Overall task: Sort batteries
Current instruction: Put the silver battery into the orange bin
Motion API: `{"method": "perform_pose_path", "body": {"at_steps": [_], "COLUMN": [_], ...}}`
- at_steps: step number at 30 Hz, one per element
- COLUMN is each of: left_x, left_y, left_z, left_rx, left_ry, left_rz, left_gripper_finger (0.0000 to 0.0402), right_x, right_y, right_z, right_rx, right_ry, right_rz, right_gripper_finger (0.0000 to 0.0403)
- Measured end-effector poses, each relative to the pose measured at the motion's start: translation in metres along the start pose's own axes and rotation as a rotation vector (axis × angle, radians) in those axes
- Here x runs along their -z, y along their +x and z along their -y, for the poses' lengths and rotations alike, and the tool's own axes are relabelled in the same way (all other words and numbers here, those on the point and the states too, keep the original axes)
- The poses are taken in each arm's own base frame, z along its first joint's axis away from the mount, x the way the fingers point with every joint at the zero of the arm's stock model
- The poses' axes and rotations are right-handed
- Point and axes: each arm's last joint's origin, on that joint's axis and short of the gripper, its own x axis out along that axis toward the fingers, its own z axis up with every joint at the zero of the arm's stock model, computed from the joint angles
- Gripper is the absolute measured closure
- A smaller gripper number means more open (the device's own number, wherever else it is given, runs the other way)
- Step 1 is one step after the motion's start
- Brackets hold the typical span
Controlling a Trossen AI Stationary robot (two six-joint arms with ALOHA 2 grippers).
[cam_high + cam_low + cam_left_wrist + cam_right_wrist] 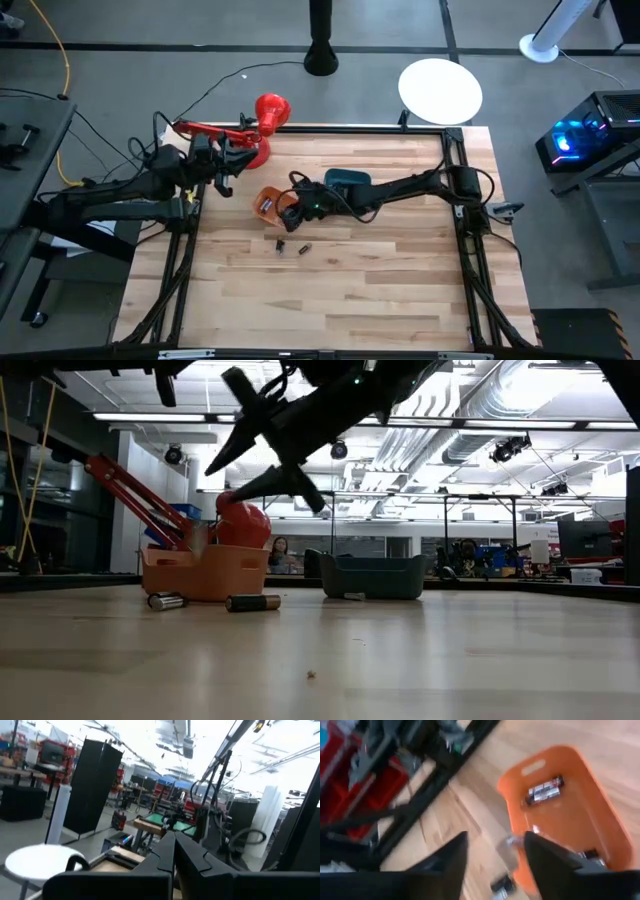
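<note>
Two batteries lie loose on the table (380,290) just beside the orange bin (268,203), more inside it.

My right gripper (495,851) hovers above the orange bin's rim, fingers spread and grasping nothing; within the bin lie a pair of batteries (545,790) and another battery (590,854). On the wood, a silvery battery (166,600) and a dark battery (252,601) rest before the orange bin, the teal bin (372,576) beyond it. My left gripper (172,851) waits raised, fingers pressed together, away from the orange bin.

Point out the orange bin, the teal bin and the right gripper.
orange bin (205,572): low view, its front wall.
teal bin (373,577): low view, its front wall.
right gripper (495,851): right wrist view, midway between its open fingertips.
</note>
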Motion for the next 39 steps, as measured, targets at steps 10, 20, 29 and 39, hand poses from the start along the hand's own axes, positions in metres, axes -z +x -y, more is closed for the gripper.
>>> {"method": "perform_pose_path", "body": {"at_steps": [10,20,29,39], "left_x": [0.011,0.04,0.055,0.06], "left_y": [0.001,0.018,0.034,0.038], "left_z": [-0.004,-0.012,-0.012,-0.013], "left_rx": [-0.067,-0.191,-0.208,-0.23], "left_ry": [-0.074,-0.127,-0.157,-0.186], "left_rz": [-0.094,-0.252,-0.266,-0.268], "left_gripper_finger": [0.0401,0.0401,0.0401,0.0401], "right_x": [-0.006,0.013,-0.005,-0.038], "right_y": [-0.075,-0.056,-0.03,-0.038], "right_z": [0.023,0.039,0.07,0.12], "right_rx": [0.404,0.515,0.501,0.694], "right_ry": [-0.231,-0.324,-0.247,-0.21], "right_rz": [-0.35,-0.44,-0.401,-0.399], "right_gripper_finger": [0.0159,0.0185,0.0205,0.0218]}}
